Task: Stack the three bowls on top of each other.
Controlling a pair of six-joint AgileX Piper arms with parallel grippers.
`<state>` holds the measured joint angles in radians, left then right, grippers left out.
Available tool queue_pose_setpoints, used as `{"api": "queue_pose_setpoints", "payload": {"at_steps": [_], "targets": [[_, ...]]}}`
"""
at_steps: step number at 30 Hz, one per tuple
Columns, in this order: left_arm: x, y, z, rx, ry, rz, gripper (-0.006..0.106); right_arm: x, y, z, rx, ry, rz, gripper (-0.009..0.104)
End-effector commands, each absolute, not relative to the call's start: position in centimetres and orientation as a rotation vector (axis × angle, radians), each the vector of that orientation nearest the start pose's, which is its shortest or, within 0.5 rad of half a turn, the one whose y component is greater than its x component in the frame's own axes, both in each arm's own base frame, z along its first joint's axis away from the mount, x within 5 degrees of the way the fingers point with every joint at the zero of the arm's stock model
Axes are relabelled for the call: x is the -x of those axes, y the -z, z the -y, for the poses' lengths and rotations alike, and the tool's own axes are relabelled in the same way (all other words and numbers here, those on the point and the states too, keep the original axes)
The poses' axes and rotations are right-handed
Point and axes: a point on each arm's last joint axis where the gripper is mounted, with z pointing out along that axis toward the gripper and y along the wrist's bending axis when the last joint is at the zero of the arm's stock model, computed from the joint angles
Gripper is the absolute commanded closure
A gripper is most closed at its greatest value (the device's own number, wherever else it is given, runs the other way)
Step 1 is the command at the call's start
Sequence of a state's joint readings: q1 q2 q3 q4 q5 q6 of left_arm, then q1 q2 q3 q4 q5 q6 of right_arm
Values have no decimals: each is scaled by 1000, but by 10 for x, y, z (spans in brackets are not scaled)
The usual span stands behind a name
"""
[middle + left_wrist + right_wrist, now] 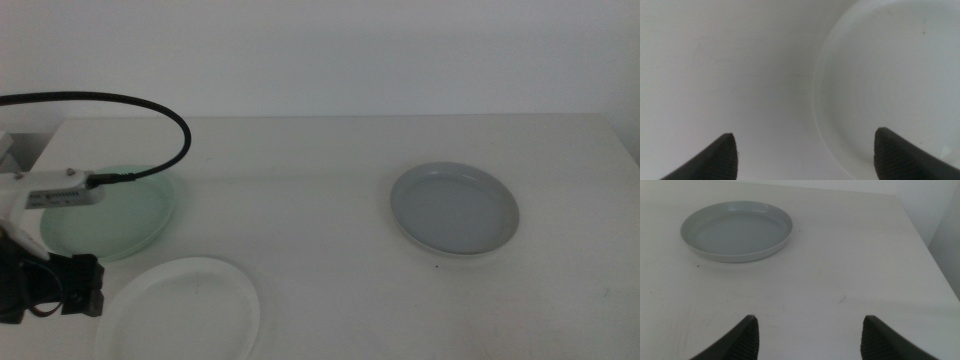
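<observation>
Three bowls sit apart on the white table. The pale mint green bowl (118, 215) is at the left, partly behind my left arm. The white bowl (185, 310) is at the front left, and the grey-blue bowl (455, 208) is at the right. My left gripper (92, 288) is well above the table by the white bowl's left edge. In the left wrist view it (805, 160) is open, with the white bowl's (890, 85) rim still below the jaws. My right gripper (807, 335) is open and empty, back from the grey-blue bowl (737, 230), and out of the middle view.
A black cable (150, 105) arcs over the left arm above the mint bowl. The table's right edge (935, 265) runs close to the right gripper. Bare tabletop (310, 220) lies between the left bowls and the grey-blue one.
</observation>
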<state>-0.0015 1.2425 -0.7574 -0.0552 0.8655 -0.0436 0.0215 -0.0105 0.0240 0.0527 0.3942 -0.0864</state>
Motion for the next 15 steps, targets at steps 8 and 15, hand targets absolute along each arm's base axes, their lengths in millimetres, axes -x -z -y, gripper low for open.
{"api": "queue_pose_setpoints", "payload": {"at_steps": [8,15], "targets": [[-239,-226,6,159,127,-2796,-4,-52,-179,-2,73,17,-1787,43],[-251,-200,8,179,145,-2877,-4,-52,-179,-2,73,17,-1787,43]]}}
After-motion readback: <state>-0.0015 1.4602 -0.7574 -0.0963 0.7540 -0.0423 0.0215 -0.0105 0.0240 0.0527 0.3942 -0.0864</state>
